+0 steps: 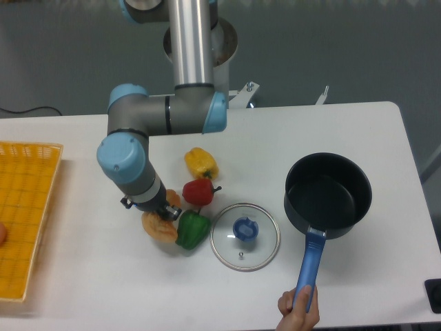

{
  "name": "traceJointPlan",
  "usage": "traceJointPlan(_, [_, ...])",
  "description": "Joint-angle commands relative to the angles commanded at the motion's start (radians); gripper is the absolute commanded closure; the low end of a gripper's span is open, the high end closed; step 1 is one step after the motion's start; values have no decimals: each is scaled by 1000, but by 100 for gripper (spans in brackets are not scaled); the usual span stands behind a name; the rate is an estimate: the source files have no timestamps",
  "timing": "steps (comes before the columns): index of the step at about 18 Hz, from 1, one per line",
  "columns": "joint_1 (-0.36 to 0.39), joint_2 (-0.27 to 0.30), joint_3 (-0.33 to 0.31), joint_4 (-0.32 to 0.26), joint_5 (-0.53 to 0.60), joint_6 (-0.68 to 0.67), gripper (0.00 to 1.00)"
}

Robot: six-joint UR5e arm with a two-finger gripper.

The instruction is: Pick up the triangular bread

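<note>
One arm, one gripper (164,215), set low over the bread (159,227) at the near left of the cluster. Fingers mostly hidden under the wrist; closed on the bread or merely beside it, cannot tell.

Bread: one golden-orange wedge, rounded corners, near the table's (103,289) middle left, just left of the green pepper (192,229) and touching or nearly touching it. A second orange patch (172,198) showing just beyond the wrist, beside the red pepper (199,192); same bread or another piece, unclear.

Handling, judged: light, crust fairly firm, crumb soft and liable to crush under a hard squeeze; matte surface, little slip. Best taken across the two flat faces or the thick middle of the wedge, not at a tapered corner. Crowding by the green pepper a risk for the right-hand finger.

Also present: yellow pepper (201,163) farther back; glass lid (244,236) with blue knob to the right; dark pot (328,196) at the far right, its blue handle (307,267) held by a person's hand (298,310); yellow basket (26,221) at the left edge.
</note>
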Motion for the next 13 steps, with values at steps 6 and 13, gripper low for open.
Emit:
traceJointPlan(6, [15, 38, 15, 0, -8, 69, 91])
traceJointPlan(13, [25, 52, 12, -34, -38, 72, 91])
